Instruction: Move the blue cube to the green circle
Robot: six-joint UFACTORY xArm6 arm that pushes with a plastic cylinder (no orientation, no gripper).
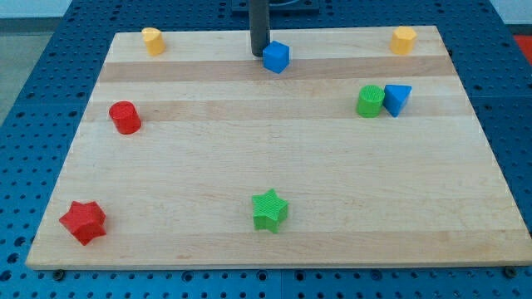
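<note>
Since the arm carries no gripper, no open or closed state applies; it ends in a straight dark rod whose lower end, my tip (260, 55), rests on the pale wooden board (274, 158) near the view's top edge, close to centre. Just beside my tip, on the view's right and a shade lower, sits the small blue plastic cube (276, 57); whether the two touch or stand a hair apart cannot be settled from this view. The green plastic cylinder, the task's green circle (370, 101), lies well apart from the cube, toward the view's right and lower. My tip therefore stands on the far side of the cube from the target, roughly on the line of travel, though a push to the right alone would pass above the circle, in my judgement. A blue triangular block (398, 99) touches or nearly touches the circle on its right side.

The rod's upper part and the arm are cut off at the view's top. The cube's contact face is hidden behind the rod.
</note>
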